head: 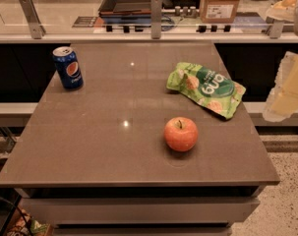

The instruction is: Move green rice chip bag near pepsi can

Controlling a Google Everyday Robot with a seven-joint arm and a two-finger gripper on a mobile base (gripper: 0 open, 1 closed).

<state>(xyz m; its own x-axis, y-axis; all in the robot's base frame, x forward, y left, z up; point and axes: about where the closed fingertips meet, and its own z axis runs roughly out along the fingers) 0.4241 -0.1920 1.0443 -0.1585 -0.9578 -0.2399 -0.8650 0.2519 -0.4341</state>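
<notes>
So far, nothing of the task appears done. A flat, crinkly green rice chip bag [206, 89] of shiny film, light green with a dark-green oval, white lettering and round tan chip pictures, lies on the right half of a smooth, glossy grey-brown table [114, 146], near its right edge. A small blue metal pepsi can [68, 68], cylindrical, with a silver top and a round red-white-blue logo, stands upright at the far left of the table, well apart from the bag. A round red-orange apple [180, 133] with a short stem and a waxy skin sits in front of the bag, close to it but not touching.

The robot's pale, cream-coloured claw [285, 95] hangs at the right border of the view, off the table's side and near the bag without touching it (it is only partly in view, and it is wide open). It has hold of nothing that can be seen.

What is left, as I judge it, is the whole job: reach the bag, grip its wrinkled film, bring it leftward across the table and set it down just beside the can. The bag looks light and limp, likely to crumple when pinched; the can is rigid and could tip if bumped.
</notes>
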